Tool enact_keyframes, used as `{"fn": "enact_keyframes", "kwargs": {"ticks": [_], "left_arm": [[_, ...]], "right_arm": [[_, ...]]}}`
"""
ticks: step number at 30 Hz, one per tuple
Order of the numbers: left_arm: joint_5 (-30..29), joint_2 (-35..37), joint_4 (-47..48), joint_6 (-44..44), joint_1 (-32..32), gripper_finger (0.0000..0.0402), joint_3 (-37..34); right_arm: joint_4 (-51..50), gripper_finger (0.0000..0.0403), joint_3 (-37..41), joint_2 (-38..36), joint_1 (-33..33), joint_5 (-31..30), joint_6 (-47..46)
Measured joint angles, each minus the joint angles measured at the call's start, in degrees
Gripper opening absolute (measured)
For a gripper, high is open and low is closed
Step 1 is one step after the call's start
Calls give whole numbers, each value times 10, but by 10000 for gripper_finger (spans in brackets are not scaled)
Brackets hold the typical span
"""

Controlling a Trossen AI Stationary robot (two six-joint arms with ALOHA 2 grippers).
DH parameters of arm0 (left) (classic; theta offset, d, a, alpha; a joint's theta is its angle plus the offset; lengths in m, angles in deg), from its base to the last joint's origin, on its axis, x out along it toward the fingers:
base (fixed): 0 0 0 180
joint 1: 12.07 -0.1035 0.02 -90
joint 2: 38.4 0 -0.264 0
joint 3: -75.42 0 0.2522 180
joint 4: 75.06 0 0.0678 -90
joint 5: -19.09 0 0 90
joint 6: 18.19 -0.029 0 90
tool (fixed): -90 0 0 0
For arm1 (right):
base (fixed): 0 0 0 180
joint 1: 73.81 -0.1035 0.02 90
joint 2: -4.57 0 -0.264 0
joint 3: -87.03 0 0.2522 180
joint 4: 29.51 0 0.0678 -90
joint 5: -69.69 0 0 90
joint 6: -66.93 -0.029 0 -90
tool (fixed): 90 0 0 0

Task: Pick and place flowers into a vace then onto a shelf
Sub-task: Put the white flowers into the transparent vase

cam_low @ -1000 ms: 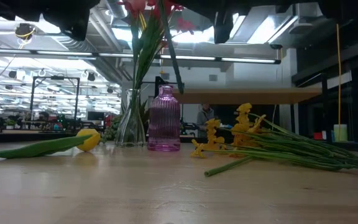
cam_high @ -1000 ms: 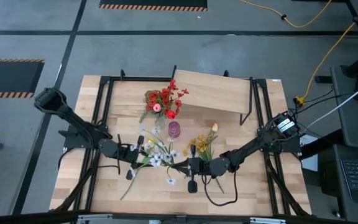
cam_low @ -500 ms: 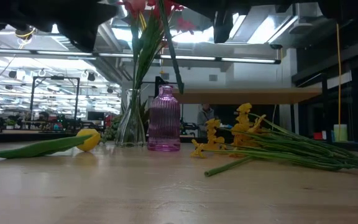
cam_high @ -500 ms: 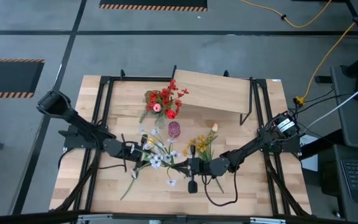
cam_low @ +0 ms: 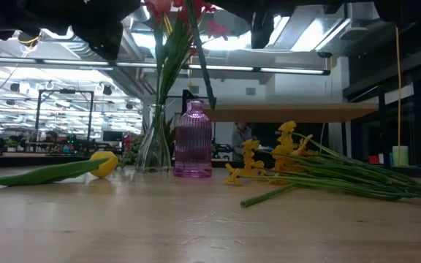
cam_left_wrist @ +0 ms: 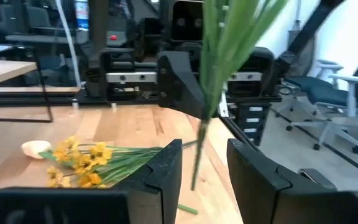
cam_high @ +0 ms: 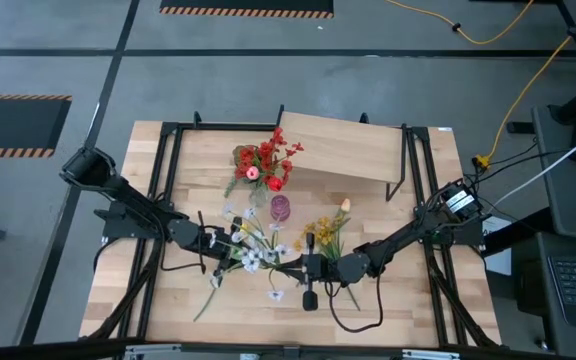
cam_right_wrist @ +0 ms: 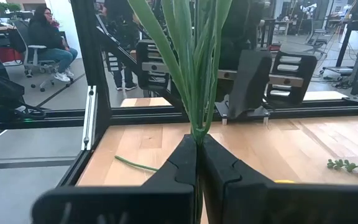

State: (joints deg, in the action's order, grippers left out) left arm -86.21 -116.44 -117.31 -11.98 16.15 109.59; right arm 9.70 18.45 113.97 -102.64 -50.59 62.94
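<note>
Change since 1 second ago: left end effector has shifted slightly toward bench centre, further in among the white blossoms; right end effector unmoved.

High view:
- Bench, light wood, black frame.
- Shelf, light board on black legs, at the far side of the bench.
- Clear vase holding red flowers, just beside the shelf's near left corner.
- Pink vase, touching or nearly touching the clear vase; no stems in it.
- Yellow flowers, lying flat right of the pink vase.
- White flowers, held between the 2 end effectors.

Low view:
- Both vases upright at centre.
- 1 yellow tulip lying at left, yellow bunch at right.
- Shelf seen edge-on behind.

Left wrist view:
- Fingers stand apart, green stems passing through the gap; contact cannot be told.

Right wrist view:
- Fingers pressed together, clamped on the green stems, which rise upright.
- A seated person in the room beyond.
</note>
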Motion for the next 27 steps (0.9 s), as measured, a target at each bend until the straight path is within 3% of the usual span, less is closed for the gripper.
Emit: {"fn": "enact_keyframes", "kwargs": {"ticks": [18, 27], "left_arm": [[-1, 0, -30, -14, 0, 152, 1], [0, 0, -30, -54, -6, 152, 47]], "right_arm": [[28, 5, -1, 0, 22, 36, 19], [62, 5, -1, 0, 48, 89, 42]]}}
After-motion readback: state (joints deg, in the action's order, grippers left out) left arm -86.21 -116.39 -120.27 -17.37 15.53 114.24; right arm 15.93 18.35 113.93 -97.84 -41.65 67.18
